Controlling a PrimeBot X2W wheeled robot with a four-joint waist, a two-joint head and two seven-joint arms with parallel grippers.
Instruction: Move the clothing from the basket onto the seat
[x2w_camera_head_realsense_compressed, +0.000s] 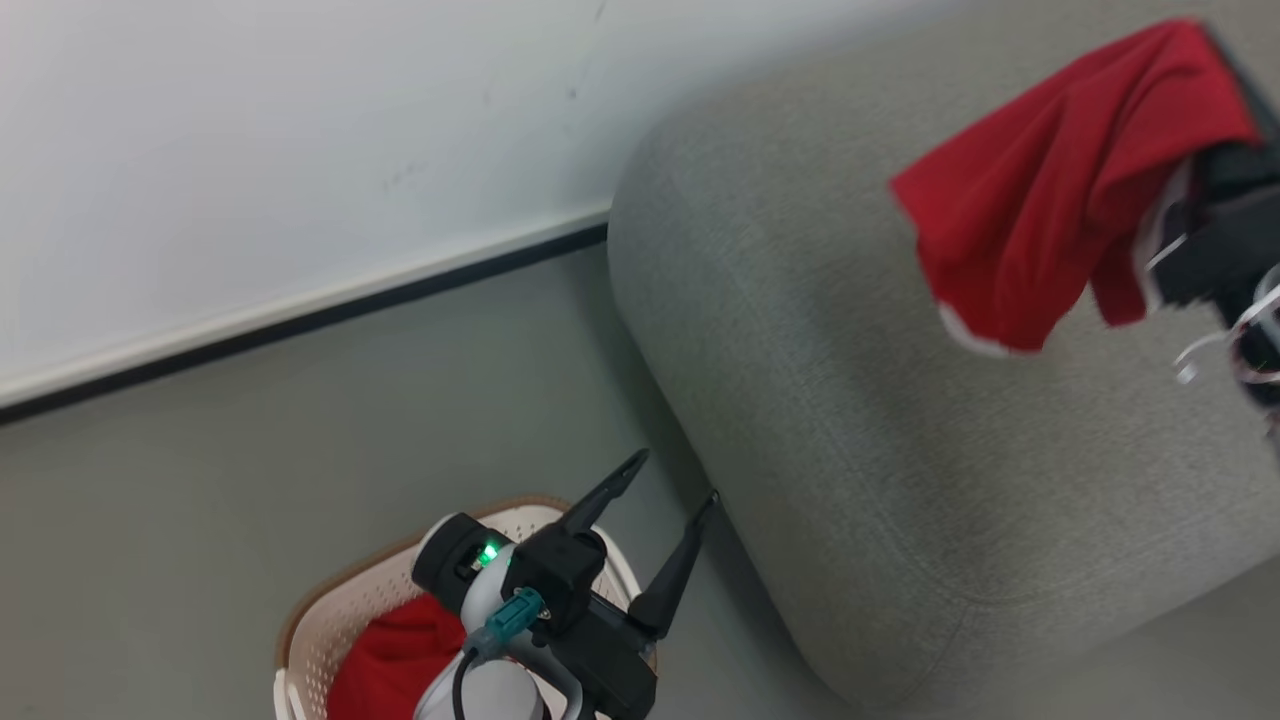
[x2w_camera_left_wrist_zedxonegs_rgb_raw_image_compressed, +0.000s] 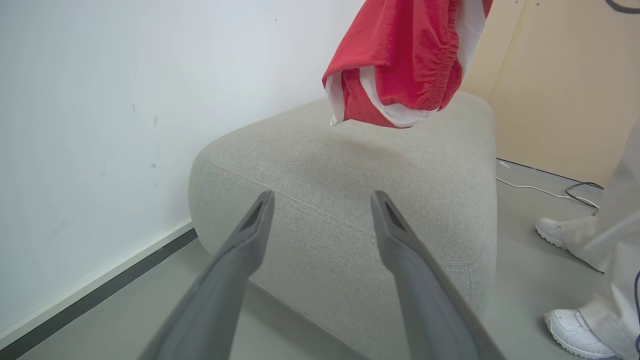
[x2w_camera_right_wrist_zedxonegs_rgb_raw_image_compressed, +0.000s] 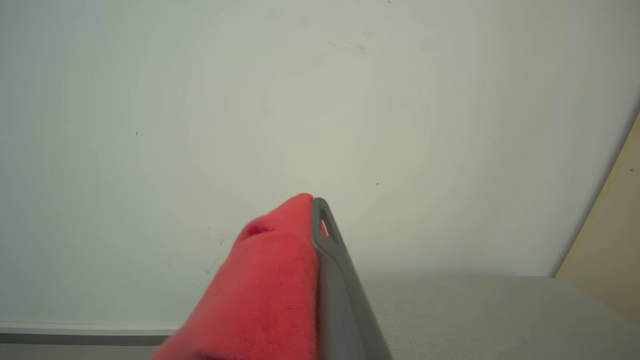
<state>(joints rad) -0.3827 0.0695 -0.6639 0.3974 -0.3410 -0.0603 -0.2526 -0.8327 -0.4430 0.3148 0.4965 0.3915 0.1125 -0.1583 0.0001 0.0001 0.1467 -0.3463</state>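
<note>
Head view: nothing is on the seat (x2w_camera_head_realsense_compressed: 800, 350) yet. The right end effector (x2w_camera_right_wrist_zedxonegs_rgb_raw_image_compressed: 315, 220) pinches one red garment (x2w_camera_head_realsense_compressed: 1040, 200) above it. The second garment (x2w_camera_head_realsense_compressed: 395, 660) lies in the basket (x2w_camera_head_realsense_compressed: 340, 615), and the left end effector (x2w_camera_head_realsense_compressed: 676, 477) is spread.

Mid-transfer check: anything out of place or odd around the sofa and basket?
Nothing spilled or damaged. The right claw holds one red garment hanging above the seat; the other garment lies in the basket by the open left claw. Worth noting: a person's shoes and a cable on the floor beside the seat.
</note>
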